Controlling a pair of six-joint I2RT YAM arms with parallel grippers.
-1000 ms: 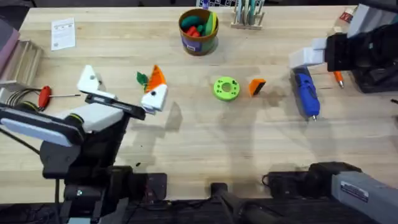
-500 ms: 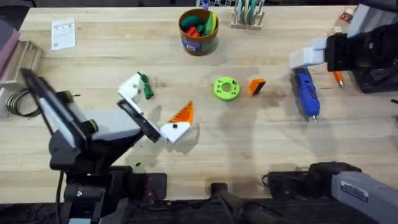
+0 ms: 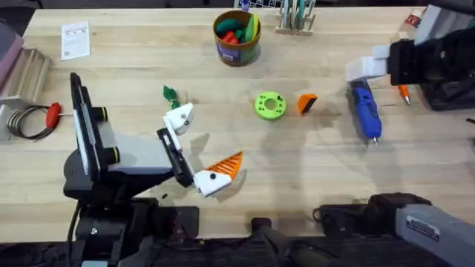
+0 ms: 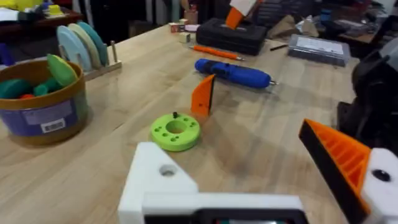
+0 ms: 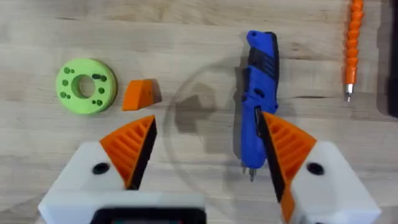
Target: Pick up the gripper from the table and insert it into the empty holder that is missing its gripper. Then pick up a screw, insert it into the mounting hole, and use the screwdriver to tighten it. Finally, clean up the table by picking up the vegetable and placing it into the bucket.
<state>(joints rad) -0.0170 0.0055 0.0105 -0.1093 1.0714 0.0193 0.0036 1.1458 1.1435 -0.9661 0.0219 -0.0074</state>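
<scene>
The small orange gripper (image 3: 306,103) lies on the table (image 3: 297,170), just right of a round green disc (image 3: 269,104). My left gripper (image 3: 200,144) is open and holds nothing. One finger is the bare white holder (image 3: 180,116); the other carries an orange pad (image 3: 225,165). In the left wrist view the holder (image 4: 161,180) is near, and the orange gripper (image 4: 203,96) and blue screwdriver (image 4: 233,73) lie beyond. The dark-green vegetable (image 3: 170,94) lies just behind the holder. My right gripper (image 5: 205,155) hangs open above the screwdriver (image 5: 258,106). The bucket (image 3: 237,37) stands at the back.
A red-handled tool (image 3: 52,115) and a coiled cable lie at the far left, with a paper card (image 3: 76,41) behind them. A rack of discs (image 3: 297,18) stands right of the bucket. A thin orange tool (image 5: 353,43) lies right of the screwdriver.
My left arm has turned and swung its gripper right and toward the table's front, away from the vegetable. The right arm and the loose parts have not moved.
</scene>
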